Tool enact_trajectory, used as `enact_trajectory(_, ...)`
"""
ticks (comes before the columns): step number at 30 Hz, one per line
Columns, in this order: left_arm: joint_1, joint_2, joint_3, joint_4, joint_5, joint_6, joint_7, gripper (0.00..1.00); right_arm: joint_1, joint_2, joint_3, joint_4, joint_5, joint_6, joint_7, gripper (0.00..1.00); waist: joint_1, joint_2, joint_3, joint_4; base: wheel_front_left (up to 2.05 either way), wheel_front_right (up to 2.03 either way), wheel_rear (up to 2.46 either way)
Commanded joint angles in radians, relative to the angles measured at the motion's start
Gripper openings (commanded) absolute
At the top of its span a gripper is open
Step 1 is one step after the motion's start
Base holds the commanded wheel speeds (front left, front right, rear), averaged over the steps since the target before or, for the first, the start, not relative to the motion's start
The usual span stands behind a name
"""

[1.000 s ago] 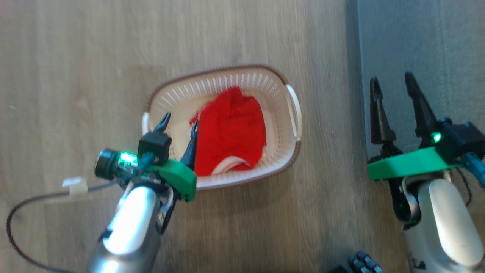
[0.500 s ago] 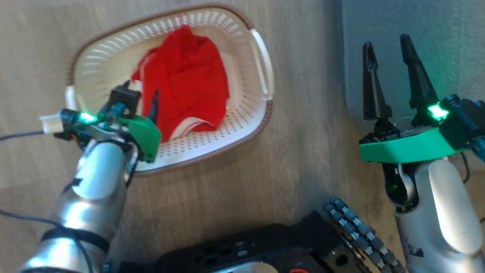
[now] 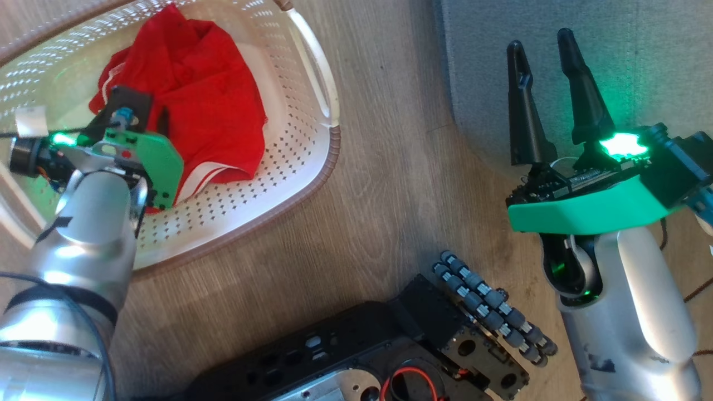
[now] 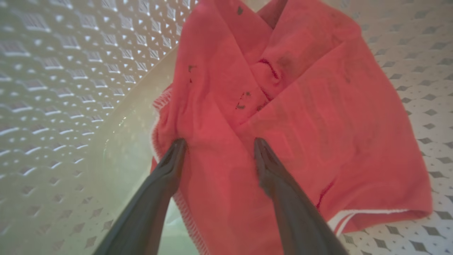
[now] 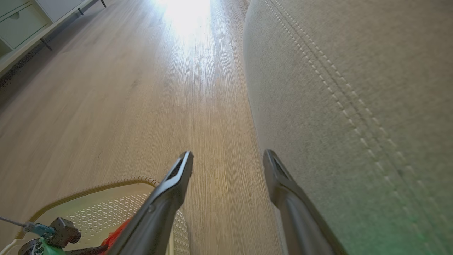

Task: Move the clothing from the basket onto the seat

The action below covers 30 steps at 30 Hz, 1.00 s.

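The cream perforated basket (image 3: 312,161) sits on the wooden floor at the upper left of the head view. Crumpled red clothing (image 3: 206,94) with white trim lies inside it. My left gripper (image 4: 219,141) reaches down into the basket and stands open, both fingertips on the red clothing (image 4: 300,106) with a fold of fabric between them. The basket wall (image 4: 53,71) rises to its left. My right gripper (image 3: 539,40) is open and holds nothing, hovering at the edge of the grey seat (image 3: 613,55). In the right wrist view the gripper (image 5: 228,153) points along the seat's stitched side (image 5: 354,88).
My black base (image 3: 362,345) and a roller wheel (image 3: 490,312) fill the lower middle of the head view. Bare wooden floor (image 3: 390,167) lies between basket and seat. A white cabinet (image 5: 21,21) stands far off across the floor.
The head camera has dipped, shifting the whole picture. My left gripper has gone down from the basket's near rim into the basket onto the red clothing. The right gripper stays open by the seat.
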Motion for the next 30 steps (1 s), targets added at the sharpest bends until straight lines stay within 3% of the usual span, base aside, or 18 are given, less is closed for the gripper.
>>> enact_trajectory(1, 0.006, 0.03, 0.004, 0.004, 0.012, 0.012, 0.011, 1.0, 0.05, -0.005, 0.009, -0.023, 0.011, 0.003, -0.005, 1.0, -0.0001, 0.0001, 0.003, -0.007, 0.0, 0.0, 0.0)
enact_trajectory(7, -0.027, 0.037, -0.029, 0.036, 0.035, 0.037, 0.077, 1.0, 0.078, -0.005, 0.024, -0.031, 0.015, 0.003, -0.005, 1.0, -0.0001, 0.0001, 0.014, -0.016, 0.0, 0.0, 0.0)
enact_trajectory(12, -0.039, 0.039, -0.065, 0.042, 0.058, 0.025, 0.117, 1.0, 0.093, -0.005, 0.024, -0.044, 0.019, 0.003, -0.005, 1.0, -0.0001, 0.0001, 0.024, -0.017, 0.0, 0.0, 0.0)
enact_trajectory(18, -0.044, 0.028, -0.14, 0.047, 0.1, -0.087, 0.199, 1.0, 0.102, -0.005, 0.018, -0.052, 0.018, 0.003, -0.005, 1.0, -0.0001, 0.0001, 0.036, -0.014, 0.0, 0.0, 0.0)
enact_trajectory(24, -0.052, 0.03, -0.165, 0.048, 0.105, -0.105, 0.239, 1.0, 0.099, -0.005, 0.025, -0.052, 0.022, 0.003, -0.005, 1.0, -0.0001, 0.0001, 0.04, -0.014, 0.0, 0.0, 0.0)
enact_trajectory(26, -0.052, 0.03, -0.162, 0.048, 0.095, -0.11, 0.257, 0.25, 0.097, -0.005, 0.029, -0.051, 0.024, 0.003, -0.005, 1.0, -0.0001, 0.0001, 0.04, -0.015, 0.0, 0.0, 0.0)
enact_trajectory(27, -0.053, 0.03, -0.162, 0.048, 0.092, -0.112, 0.26, 0.0, 0.096, -0.005, 0.03, -0.051, 0.025, 0.003, -0.005, 1.0, -0.0001, 0.0001, 0.04, -0.016, 0.0, 0.0, 0.0)
enact_trajectory(30, -0.054, 0.034, -0.164, 0.048, 0.084, -0.117, 0.264, 0.0, 0.09, -0.005, 0.031, -0.048, 0.028, 0.003, -0.005, 1.0, -0.0001, 0.0001, 0.038, -0.015, 0.0, 0.0, 0.0)
